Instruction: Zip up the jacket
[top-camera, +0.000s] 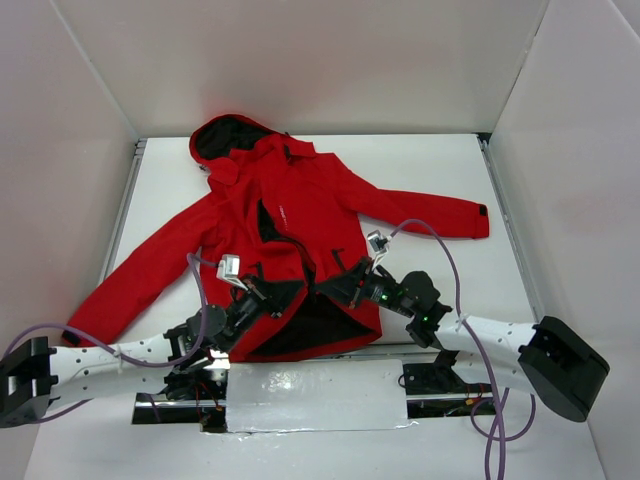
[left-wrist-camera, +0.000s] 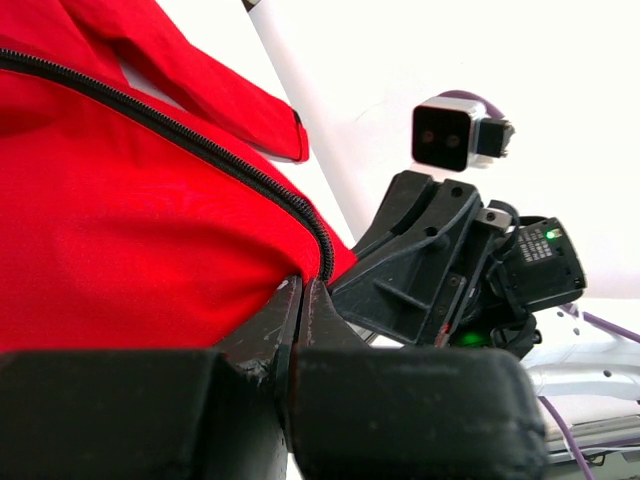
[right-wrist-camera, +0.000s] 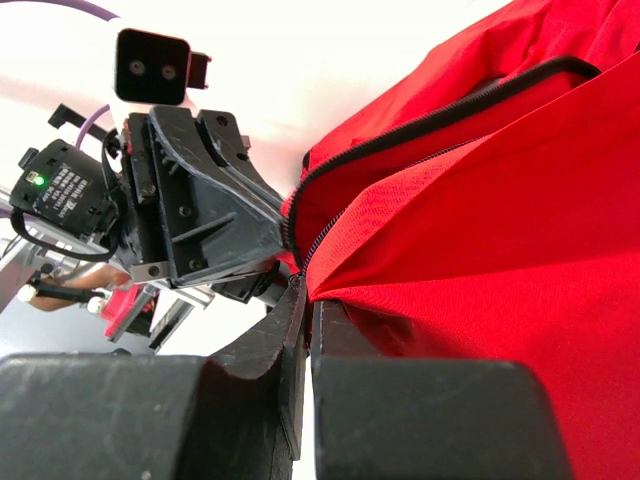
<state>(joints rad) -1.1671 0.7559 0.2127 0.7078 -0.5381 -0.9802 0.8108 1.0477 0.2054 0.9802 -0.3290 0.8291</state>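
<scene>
- We see a white bench (top-camera: 430, 180) boxed in by plain white walls (top-camera: 320, 60) on three sides. Metal rails (top-camera: 122, 210) run along its edges, outward of each tool.
- The jacket (top-camera: 310, 210) lies front-up on the bench. Its hood is at the end farthest from both tools and its sleeves are spread to either side. The front is open, with dark lining showing between the tools.
- The left tool (left-wrist-camera: 300, 288) has its fingers pressed together on the jacket's bottom corner, right where the black zipper (left-wrist-camera: 200, 150) ends.
- The right tool (right-wrist-camera: 303, 290) is likewise pinched tight on the facing hem corner, just across from the left tool.
- Each tool fills part of the other's wrist view.
- Purple cables (top-camera: 452, 270) loop behind the right tool, and a pale plate (top-camera: 315, 397) lies on the near side of both tools.
- A small white mark (top-camera: 285, 212) on the jacket's chest and a label (left-wrist-camera: 540, 255) beside a green light on the right arm are both too small for us to read.
</scene>
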